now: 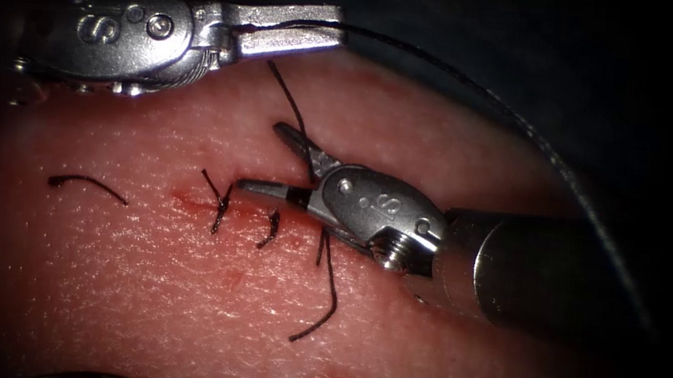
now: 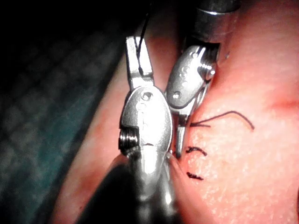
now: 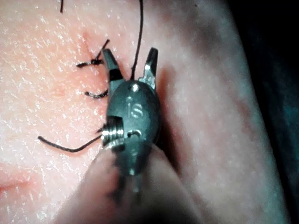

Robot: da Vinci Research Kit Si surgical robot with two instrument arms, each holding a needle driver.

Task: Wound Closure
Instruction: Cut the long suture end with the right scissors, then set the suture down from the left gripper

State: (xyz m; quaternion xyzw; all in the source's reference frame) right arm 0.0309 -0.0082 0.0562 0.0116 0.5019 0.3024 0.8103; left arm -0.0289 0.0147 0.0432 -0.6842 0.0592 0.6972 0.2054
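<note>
My left tool (image 1: 339,27) is at the upper left, above the tissue (image 1: 144,294), its jaws shut on the dark thread (image 1: 473,83). From those jaws the thread arcs away to the right. A second strand (image 1: 291,105) drops to the cut (image 1: 191,198). My right tool (image 1: 260,156) comes in from the right and rests low over the cut, jaws open, with that strand running between them. The right wrist view shows the same open jaws (image 3: 130,51) either side of the strand (image 3: 140,28). In the left wrist view the left tool (image 2: 136,41) pinches thread. Neither tool holds a needle.
Two short tied stitches (image 1: 219,208) (image 1: 270,229) cross the cut, with red fluid (image 1: 183,198) along it. A longer thread tail (image 1: 328,292) trails toward the front. A loose cut piece of thread (image 1: 88,184) lies to the left. A thin curved line (image 1: 85,376) shows at the front edge; needle or thread, I cannot tell.
</note>
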